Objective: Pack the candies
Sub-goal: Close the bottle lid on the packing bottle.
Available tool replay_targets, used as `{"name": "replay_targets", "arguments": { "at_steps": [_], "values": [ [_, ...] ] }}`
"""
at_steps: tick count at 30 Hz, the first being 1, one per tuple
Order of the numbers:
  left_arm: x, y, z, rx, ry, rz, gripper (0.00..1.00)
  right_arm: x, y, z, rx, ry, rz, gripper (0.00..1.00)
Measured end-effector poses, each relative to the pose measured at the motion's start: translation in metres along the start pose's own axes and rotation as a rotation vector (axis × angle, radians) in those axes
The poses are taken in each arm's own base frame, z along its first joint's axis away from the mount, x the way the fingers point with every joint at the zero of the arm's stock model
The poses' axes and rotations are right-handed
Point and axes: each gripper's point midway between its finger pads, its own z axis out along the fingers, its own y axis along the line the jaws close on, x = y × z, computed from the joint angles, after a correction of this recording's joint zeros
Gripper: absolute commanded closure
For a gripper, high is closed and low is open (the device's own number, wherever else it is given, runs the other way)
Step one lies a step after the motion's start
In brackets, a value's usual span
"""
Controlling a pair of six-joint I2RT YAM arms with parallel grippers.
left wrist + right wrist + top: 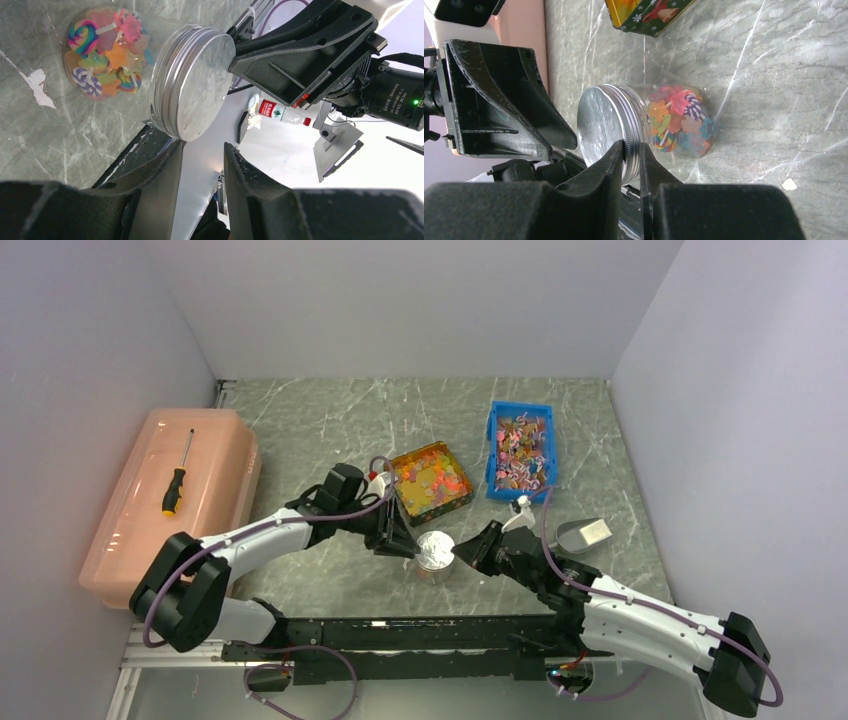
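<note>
A clear jar [434,552] with a silver screw lid [192,82] stands on the table between my two grippers. It holds colourful candies [679,122], also seen in the left wrist view [107,52]. My right gripper [630,146] is shut on the lid's rim [631,150], one finger over the lid and one under it; it is at the jar's right side in the top view [466,554]. My left gripper [202,147] is open and empty, its tips just short of the lid, at the jar's left [398,537]. Tiny orange, yellow and red candies fill an open tin [432,480].
A blue bin [520,448] of mixed pink pieces stands behind the jar to the right. A metal scoop [583,533] lies right of my right arm. A pink lidded box [175,505] with a screwdriver [178,480] on it fills the left side.
</note>
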Motion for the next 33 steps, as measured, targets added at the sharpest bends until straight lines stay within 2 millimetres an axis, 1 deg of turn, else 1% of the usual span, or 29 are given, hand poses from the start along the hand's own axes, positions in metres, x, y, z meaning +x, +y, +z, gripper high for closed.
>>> {"name": "replay_targets", "arguments": {
  "at_steps": [2,7,10,13,18,22,25,29,33],
  "values": [
    [0.001,-0.001,-0.001,-0.002,-0.001,0.002,0.59,0.001,0.000,0.000,-0.001,0.003,0.000,0.82],
    [0.002,-0.002,-0.003,-0.004,-0.004,0.011,0.58,0.001,0.001,0.000,-0.003,0.007,0.000,0.76],
    [0.003,0.000,-0.003,-0.008,-0.002,0.012,0.59,0.001,0.000,0.000,-0.002,0.007,-0.001,0.68],
    [0.003,0.000,-0.003,-0.009,-0.002,0.015,0.58,0.002,-0.001,0.000,0.004,0.008,-0.007,0.63],
    [0.003,0.001,-0.004,-0.013,0.000,0.020,0.58,-0.002,-0.008,-0.003,0.044,-0.002,-0.037,0.61],
    [0.001,0.001,-0.004,-0.029,-0.004,0.031,0.57,-0.011,-0.001,-0.007,0.053,-0.025,-0.069,0.58],
    [0.000,0.003,-0.005,-0.045,-0.010,0.043,0.51,-0.020,0.010,-0.010,0.047,-0.045,-0.101,0.57],
    [0.000,0.011,-0.007,-0.093,-0.024,0.057,0.38,-0.031,0.025,-0.014,0.040,-0.066,-0.145,0.56],
    [0.001,0.011,-0.014,-0.116,-0.061,0.124,0.26,-0.039,0.031,-0.015,0.043,-0.085,-0.189,0.53]
  ]
}}
